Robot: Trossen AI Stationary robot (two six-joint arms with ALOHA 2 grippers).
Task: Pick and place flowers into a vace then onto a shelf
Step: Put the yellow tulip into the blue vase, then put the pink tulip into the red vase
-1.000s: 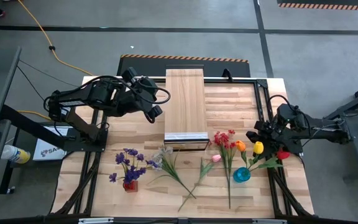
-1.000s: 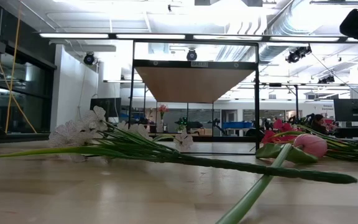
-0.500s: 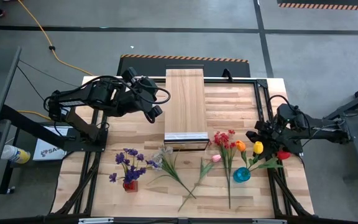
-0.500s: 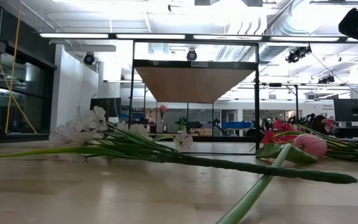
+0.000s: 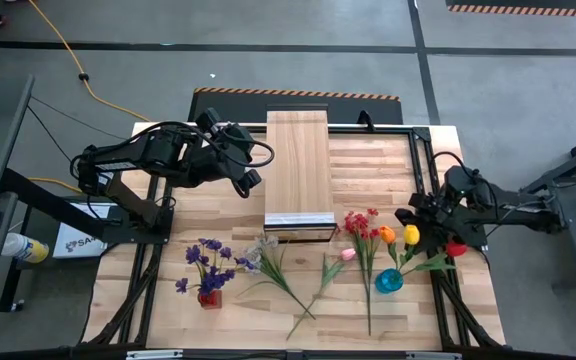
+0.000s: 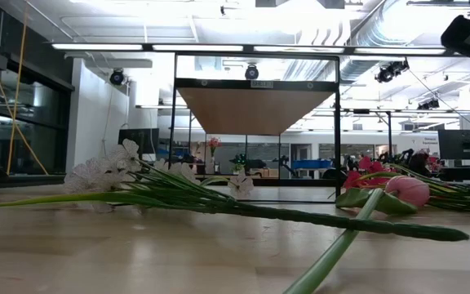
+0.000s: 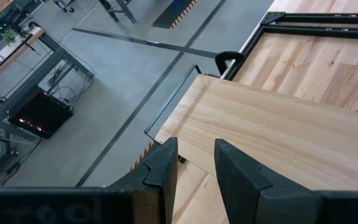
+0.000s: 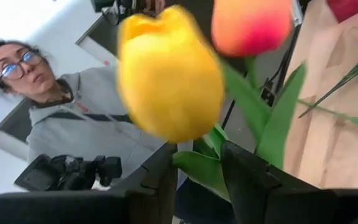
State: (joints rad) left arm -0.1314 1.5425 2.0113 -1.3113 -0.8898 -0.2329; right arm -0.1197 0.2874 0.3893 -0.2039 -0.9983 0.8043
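On my near side of the shelf [image 5: 298,170], the white spray [image 5: 268,255] and pink tulip [image 5: 347,255] lie flat on the tabletop [image 5: 368,165], with the purple spray [image 5: 208,265] beside them. Right of the shelf, my right gripper [image 5: 420,222] is at the yellow tulip [image 5: 410,235], its fingers slightly parted, with the blue vase [image 5: 389,281] just nearby. My left gripper [image 5: 249,181] hangs just left of the shelf, fingers slightly parted, holding nothing.
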